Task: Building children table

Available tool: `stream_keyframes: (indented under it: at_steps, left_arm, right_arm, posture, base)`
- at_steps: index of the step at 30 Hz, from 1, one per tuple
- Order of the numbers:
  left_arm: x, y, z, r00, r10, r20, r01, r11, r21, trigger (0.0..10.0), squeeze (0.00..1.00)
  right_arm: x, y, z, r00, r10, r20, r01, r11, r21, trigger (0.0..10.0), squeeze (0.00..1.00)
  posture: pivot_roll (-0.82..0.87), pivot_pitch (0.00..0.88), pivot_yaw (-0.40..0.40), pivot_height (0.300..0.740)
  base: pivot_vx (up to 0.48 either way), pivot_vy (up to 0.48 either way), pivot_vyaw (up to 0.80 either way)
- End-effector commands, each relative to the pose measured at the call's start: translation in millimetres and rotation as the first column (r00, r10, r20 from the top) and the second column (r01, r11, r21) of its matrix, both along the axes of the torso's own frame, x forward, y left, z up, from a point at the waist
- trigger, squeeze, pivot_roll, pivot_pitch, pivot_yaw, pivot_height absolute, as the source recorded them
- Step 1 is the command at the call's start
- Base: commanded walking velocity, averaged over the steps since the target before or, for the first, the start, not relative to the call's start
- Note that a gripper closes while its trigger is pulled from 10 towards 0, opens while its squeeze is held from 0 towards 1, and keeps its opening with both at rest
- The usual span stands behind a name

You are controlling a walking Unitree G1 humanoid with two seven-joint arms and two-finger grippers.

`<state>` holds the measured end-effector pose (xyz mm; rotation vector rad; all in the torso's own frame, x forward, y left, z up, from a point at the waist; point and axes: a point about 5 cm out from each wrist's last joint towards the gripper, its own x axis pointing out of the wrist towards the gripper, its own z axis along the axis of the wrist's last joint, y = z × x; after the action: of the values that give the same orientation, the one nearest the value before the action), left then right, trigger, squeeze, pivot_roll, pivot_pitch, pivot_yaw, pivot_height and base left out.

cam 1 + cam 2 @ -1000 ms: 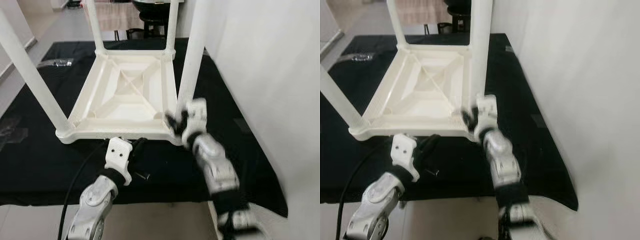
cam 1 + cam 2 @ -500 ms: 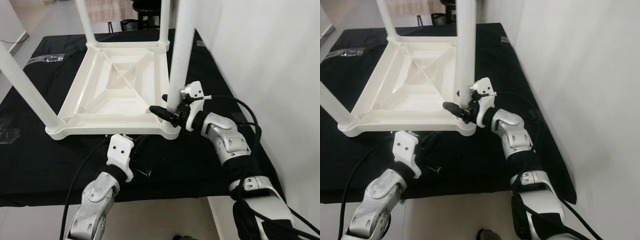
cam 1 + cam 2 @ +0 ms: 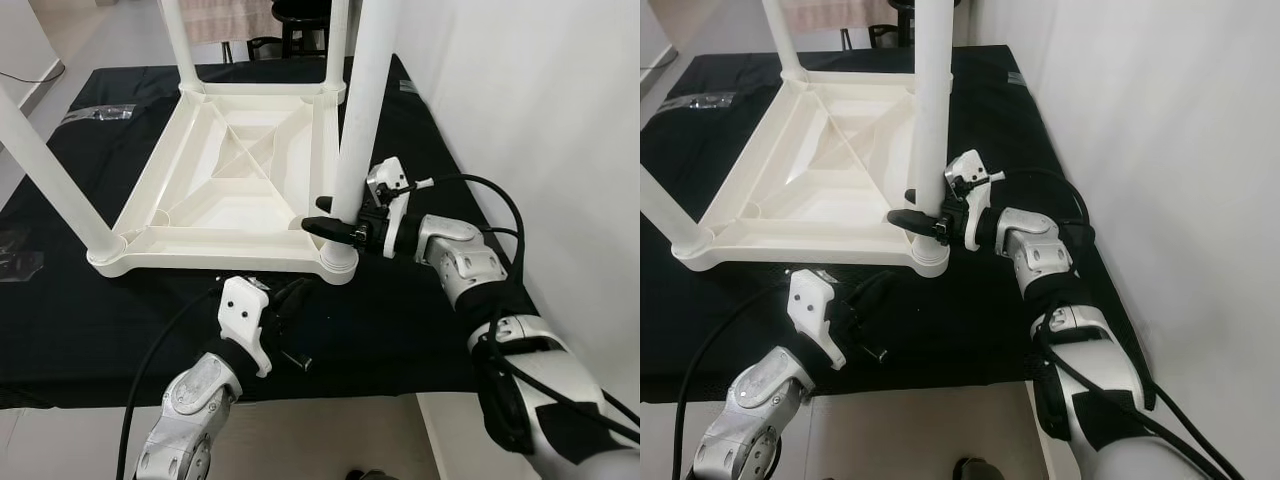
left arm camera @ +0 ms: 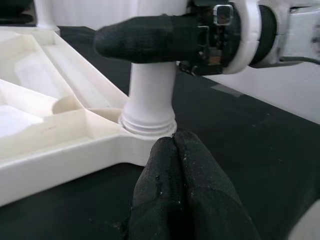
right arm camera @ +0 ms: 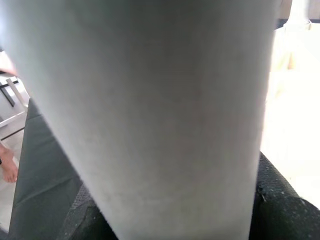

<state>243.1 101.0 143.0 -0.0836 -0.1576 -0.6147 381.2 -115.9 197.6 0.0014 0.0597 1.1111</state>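
1. Left arm (image 3: 190, 400), lower left of frame: silver rounded casing, white wrist plate with two dark screw holes.
2. Right arm (image 3: 470, 275), right of frame: silver segments, black joints.
3. Black cables loop alongside both arms.
4. Fingers (image 4: 175, 195): black, textured.

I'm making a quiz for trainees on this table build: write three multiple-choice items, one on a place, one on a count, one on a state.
1. Where does the right claw grip?
A. the near right leg, low down
B. the far left leg
C. the cloth's edge

2. How many legs stand on the upturned table top?
A. two
B. four
C. six

3. How are the left claw's fingers?
A. spread wide
B. pressed together, empty
C. shut on a screw

Answers:
1 A: its fingers sit either side of the near right leg, just above the socket.
2 B: a leg rises at each corner.
3 B: the left wrist view shows both tips touching, nothing between.
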Motion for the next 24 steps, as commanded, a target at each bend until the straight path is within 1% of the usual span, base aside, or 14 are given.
stream_keyframes:
  at_steps: [1, 5, 6, 7, 8, 9, 10, 11, 12, 14, 18, 19, 23, 24]
  left_arm:
    - [-3.2, 0.2, 2, 1.0, -0.026, 0.011, 0.026, 1.0, -0.005, 10.0, 0.0]
    - [-4.2, 0.1, 3, 0.998, -0.058, 0.007, 0.058, 0.998, -0.027, 10.0, 0.0]
    - [-4.8, 0.5, 3, 0.998, -0.058, 0.007, 0.058, 0.998, -0.031, 10.0, 0.0]
    - [-4.8, 0.5, 3, 0.998, -0.058, 0.007, 0.058, 0.998, -0.031, 10.0, 0.0]
    - [-5.3, 0.9, 3, 0.998, -0.058, 0.007, 0.058, 0.998, -0.034, 10.0, 0.0]
    - [-5.4, 1.9, 3, 0.998, -0.058, 0.008, 0.059, 0.998, -0.035, 10.0, 0.0]
    - [-5.4, 1.9, 3, 0.998, -0.058, 0.008, 0.059, 0.998, -0.035, 10.0, 0.0]
    - [-5.2, 3.2, 3, 0.998, -0.059, 0.008, 0.059, 0.998, -0.035, 10.0, 0.0]
    - [-5.2, 3.2, 3, 0.998, -0.059, 0.008, 0.059, 0.998, -0.035, 10.0, 0.0]
    - [-4.2, 5.4, 4, 0.998, -0.056, 0.013, 0.056, 0.998, -0.027, 10.0, 0.0]
    - [-2.7, 6.8, 3, 0.999, -0.041, 0.015, 0.042, 0.999, -0.018, 10.0, 0.0]
    - [-1.9, 6.7, 2, 0.999, -0.038, 0.014, 0.038, 0.999, -0.015, 10.0, 0.0]
    - [-1.2, 5.4, 1, 0.999, -0.039, 0.013, 0.039, 0.999, -0.01, 10.0, 0.0]
    - [-1.3, 5.3, 1, 0.999, -0.034, 0.014, 0.035, 0.999, -0.008, 10.0, 0.0]
  right_arm:
    - [-3.6, -0.2, -13, 0.998, 0.027, -0.062, -0.025, 0.999, 0.029, 0.0, 0.0]
    - [-4.9, -31.5, -32, 0.988, -0.148, -0.052, 0.144, 0.987, -0.072, 0.0, 0.0]
    - [-3.9, -41.4, -38, 0.967, -0.251, -0.047, 0.245, 0.963, -0.112, 0.0, 0.0]
    - [-3.9, -41.4, -38, 0.967, -0.251, -0.047, 0.245, 0.963, -0.112, 0.0, 0.0]
    - [-3.1, -48.0, -41, 0.946, -0.32, -0.041, 0.312, 0.94, -0.137, 0.0, 0.0]
    - [-3.1, -55.1, -50, 0.888, -0.46, -0.028, 0.446, 0.874, -0.194, 0.0, 0.0]
    - [-3.1, -55.1, -50, 0.888, -0.46, -0.028, 0.446, 0.874, -0.194, 0.0, 0.0]
    - [-6.7, -61.5, -63, 0.756, -0.654, -0.022, 0.634, 0.74, -0.223, 0.0, 0.0]
    - [-6.7, -61.5, -63, 0.756, -0.654, -0.022, 0.634, 0.74, -0.223, 0.0, 0.0]
    - [-36.5, -33.2, -84, 0.711, -0.696, -0.102, 0.668, 0.713, -0.212, 0.0, 0.0]
    - [-46.8, -17.8, -82, 0.734, -0.668, -0.118, 0.647, 0.742, -0.176, 0.0, 0.0]
    - [-43.5, -18.9, -81, 0.727, -0.68, -0.096, 0.657, 0.73, -0.189, 10.0, 0.0]
    - [-30.5, -22.4, -72, 0.752, -0.653, -0.085, 0.637, 0.754, -0.158, 10.0, 0.0]
    - [-28.4, -19.8, -66, 0.789, -0.608, -0.091, 0.597, 0.793, -0.122, 10.0, 0.96]
  posture:
    - [0.06, 0.131, -0.03, 0.74]
    - [0.06, 0.135, -0.038, 0.74]
    - [0.05, 0.142, -0.042, 0.74]
    - [0.05, 0.142, -0.042, 0.74]
    - [0.05, 0.142, -0.042, 0.74]
    - [0.05, 0.145, -0.044, 0.74]
    - [0.05, 0.145, -0.044, 0.74]
    - [0.04, 0.15, -0.038, 0.74]
    - [0.04, 0.15, -0.038, 0.74]
    - [0.04, 0.149, -0.025, 0.74]
    - [0.02, 0.135, -0.015, 0.74]
    - [0.02, 0.132, -0.017, 0.74]
    - [0.04, 0.125, -0.029, 0.74]
    - [0.04, 0.123, -0.03, 0.74]
  base:
    - [0.0, 0.0, 0.0]
    - [0.0, 0.0, 0.0]
    - [0.0, 0.0, 0.0]
    - [0.0, 0.0, 0.0]
    - [0.0, 0.0, 0.0]
    - [0.0, 0.0, 0.0]
    - [0.0, 0.0, 0.0]
    - [0.0, 0.0, 0.0]
    - [0.0, 0.0, 0.0]
    - [0.0, 0.0, 0.0]
    - [0.0, 0.0, 0.0]
    - [0.0, 0.0, 0.0]
    - [0.0, 0.0, 0.0]
    - [0.0, 0.0, 0.0]
